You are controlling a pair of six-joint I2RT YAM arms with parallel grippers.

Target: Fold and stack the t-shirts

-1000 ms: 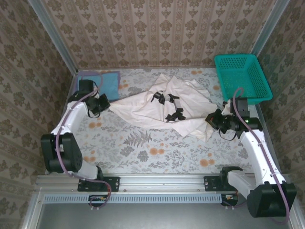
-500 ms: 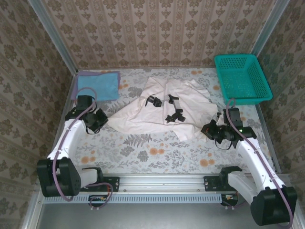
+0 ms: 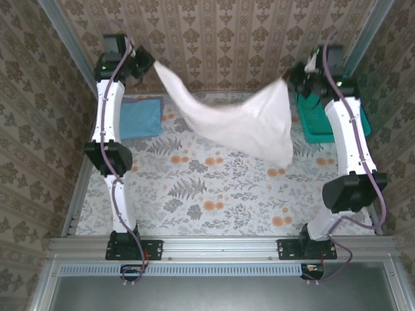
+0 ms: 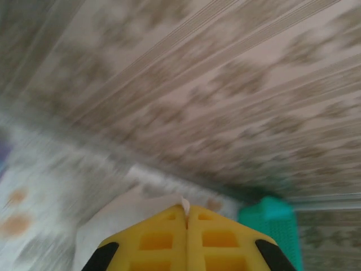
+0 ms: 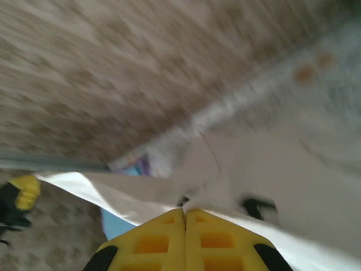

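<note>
Top external, off-white t-shirt (image 3: pixel 246 126) now hoisted off table (image 3: pixel 214 188), hanging midair

Both wrist views come to me smeared by motion, so the black print (image 5: pixel 256 206) on the off-white shirt (image 5: pixel 271 164) is only a blurred smudge I can't read. In the top view the right arm (image 3: pixel 347 136) covers much of the teal basket (image 3: pixel 312 126). The left arm (image 3: pixel 107 110) crosses the left edge of the blue shirt (image 3: pixel 139 116).
</note>
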